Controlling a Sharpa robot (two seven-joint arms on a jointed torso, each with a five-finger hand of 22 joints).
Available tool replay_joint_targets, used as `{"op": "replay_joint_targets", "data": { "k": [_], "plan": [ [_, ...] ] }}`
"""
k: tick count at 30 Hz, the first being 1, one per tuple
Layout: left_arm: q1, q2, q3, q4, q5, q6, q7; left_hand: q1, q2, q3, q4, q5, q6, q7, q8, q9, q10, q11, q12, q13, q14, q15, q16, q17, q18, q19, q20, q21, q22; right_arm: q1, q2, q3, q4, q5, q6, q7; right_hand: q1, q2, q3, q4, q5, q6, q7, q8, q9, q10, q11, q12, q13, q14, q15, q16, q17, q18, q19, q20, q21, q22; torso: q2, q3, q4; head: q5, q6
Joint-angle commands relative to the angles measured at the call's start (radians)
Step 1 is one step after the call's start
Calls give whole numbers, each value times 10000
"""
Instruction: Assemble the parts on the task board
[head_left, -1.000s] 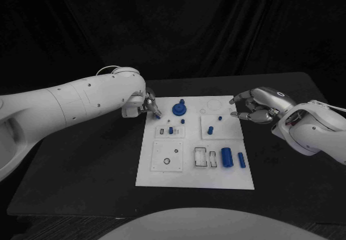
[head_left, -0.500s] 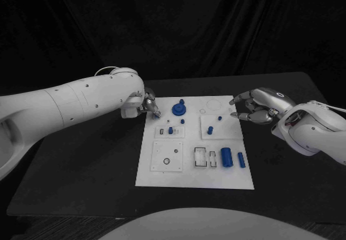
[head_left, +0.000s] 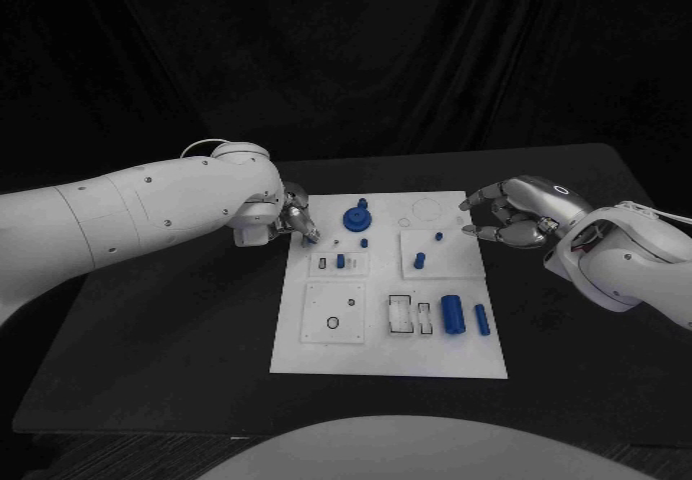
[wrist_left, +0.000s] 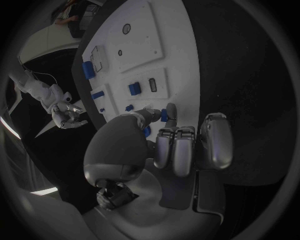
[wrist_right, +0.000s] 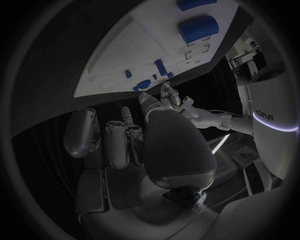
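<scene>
My left hand pinches a small blue part at the task board's far-left edge. I judge it light, rigid and slippery; grip its sides. My right hand hovers empty, fingers curled apart.

Task board at the middle of the worktop. On the board: gear-shaped part near the far edge, small peg in front of it toward the left, another peg to the right of that, large cylinder nearer the front with a slimmer pin just beside it on the right. Left hand at the board's far left corner, pinching a small part. Right hand by the far right edge, fingers apart.
</scene>
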Motion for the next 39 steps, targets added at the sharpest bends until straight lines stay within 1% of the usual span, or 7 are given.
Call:
{"op": "replay_joint_targets", "data": {
  "k": [1,8,16,17,29,34,39],
  "plan": [
    [68,-151,11,473,20,-140,-805,-92,34,72,-7,-42,250,-179,49,9,855,-46,-35,2420,1039,5,27,2635,-140,26,-1,-28,1797,-24,-9,5,16,-13,46,-187,73,-1,37,-20,21,60,-17,61,-14,407,56,-5,1793,725,81,-6,1202,92,-7,42,12,1575,-2,-1,5,29,-1],
    [104,-429,11,1150,61,-9,-1179,-114,7,142,-104,-39,316,-219,70,24,861,-83,-30,2425,1039,-24,27,2635,-142,42,-24,-21,1799,-59,-57,5,31,-13,43,-187,80,2,44,-24,34,61,-17,61,-16,408,56,-4,1795,724,82,-11,1198,92,-7,42,13,1575,-21,19,5,9,-1],
    [113,-635,10,1504,1657,423,-1804,-84,-102,306,-480,44,283,-225,23,33,844,-99,-51,2403,1039,-49,27,2635,-132,24,-58,-91,1782,-156,-80,5,19,-13,42,-185,91,4,53,-33,51,61,-16,60,-20,399,56,-15,1783,723,82,-16,1194,94,-10,43,2,1573,-27,-1,-5,45,-1],
    [112,-648,9,1536,1798,474,-1861,-128,-88,307,-487,-40,259,-207,0,28,826,-85,-70,2383,1039,-42,27,2635,-129,13,-56,-117,1776,-168,-75,5,15,-13,42,-181,91,4,53,-33,51,61,-16,60,-20,399,56,-15,1783,723,82,-16,1194,94,-10,43,2,1573,-18,-8,-10,64,-1],
    [58,-479,8,1428,2163,248,-1633,-168,-22,315,-505,-45,216,-188,-31,26,789,-66,-108,2341,1039,-27,27,2635,-126,3,-51,-141,1772,-219,-104,5,34,-12,20,-152,105,7,64,-42,66,64,-15,60,-23,405,58,-7,1791,724,83,-11,1198,93,-8,43,5,1574,-13,-7,-2,58,-1],
    [16,-407,7,1304,2183,171,-1557,-174,-12,315,-507,-51,207,-184,-37,26,801,-63,-95,2355,1039,-25,27,2635,-127,4,-49,-137,1773,-224,-104,5,36,-12,15,-146,105,7,64,-42,66,64,-15,60,-23,405,58,-7,1791,724,83,-11,1198,93,-8,43,5,1574,10,-19,-11,109,-1],
    [-41,-369,7,1179,1662,132,-1472,-228,51,281,-510,-155,181,-164,-51,38,794,-42,-102,2348,1039,-7,27,2635,-130,5,-37,-135,1777,-228,-96,5,37,-12,13,-136,105,7,64,-42,66,64,-15,60,-23,405,58,-7,1791,724,83,-11,1198,93,-8,43,5,1574,14,-19,-26,93,-1]
  ]
}}
